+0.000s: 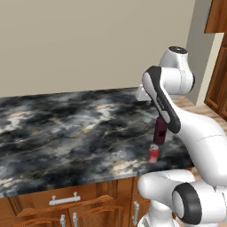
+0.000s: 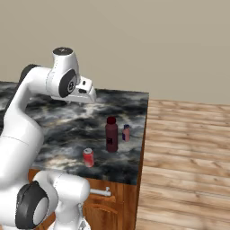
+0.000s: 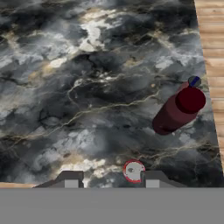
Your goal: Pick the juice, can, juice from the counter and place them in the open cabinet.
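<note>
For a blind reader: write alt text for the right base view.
A white robot arm reaches over a black-and-grey marbled stone counter where a small red can, a tall dark maroon bottle and a small pink bottle stand near the right end.

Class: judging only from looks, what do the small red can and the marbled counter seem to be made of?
The small red cylindrical can looks like painted metal: its flat top is silvery. The counter looks like polished stone, veined in black, grey and white; its base looks like brown wood. As everything is rendered, these are only likely.
</note>
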Motion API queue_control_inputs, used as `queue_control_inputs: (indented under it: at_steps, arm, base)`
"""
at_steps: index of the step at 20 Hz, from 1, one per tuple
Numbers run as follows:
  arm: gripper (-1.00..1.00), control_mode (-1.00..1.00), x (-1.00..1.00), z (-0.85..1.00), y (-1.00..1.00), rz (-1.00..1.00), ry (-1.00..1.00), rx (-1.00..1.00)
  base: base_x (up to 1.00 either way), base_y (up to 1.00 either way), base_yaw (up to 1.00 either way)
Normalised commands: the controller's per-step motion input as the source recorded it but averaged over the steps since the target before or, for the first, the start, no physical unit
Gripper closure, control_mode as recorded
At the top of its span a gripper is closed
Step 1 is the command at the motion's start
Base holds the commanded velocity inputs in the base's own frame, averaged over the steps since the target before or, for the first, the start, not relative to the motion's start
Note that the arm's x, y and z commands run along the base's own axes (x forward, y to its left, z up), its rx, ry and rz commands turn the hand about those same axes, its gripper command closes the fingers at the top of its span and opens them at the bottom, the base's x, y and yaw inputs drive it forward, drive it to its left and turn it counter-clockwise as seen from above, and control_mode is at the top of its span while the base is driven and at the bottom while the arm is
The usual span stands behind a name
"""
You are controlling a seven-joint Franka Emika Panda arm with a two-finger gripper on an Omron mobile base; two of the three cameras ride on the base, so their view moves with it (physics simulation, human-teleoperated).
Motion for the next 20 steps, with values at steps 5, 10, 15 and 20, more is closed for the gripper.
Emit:
queue_control_inputs:
  at_steps: [5,10,15,20]
  arm:
    - [-1.0,-1.0,-0.08,-0.12,0.0,0.0,0.0,0.0]
    - [-1.0,-1.0,-0.25,-0.22,-0.11,0.17,0.0,0.0]
    - [-1.0,-1.0,-0.35,-0.24,-0.18,0.3,-0.06,0.02]
    - [-1.0,-1.0,-0.41,-0.23,-0.25,0.36,-0.11,0.03]
  base:
    - [0.0,0.0,0.0]
    - [0.0,0.0,0.0]
    - [0.0,0.0,0.0]
    - [0.0,0.0,0.0]
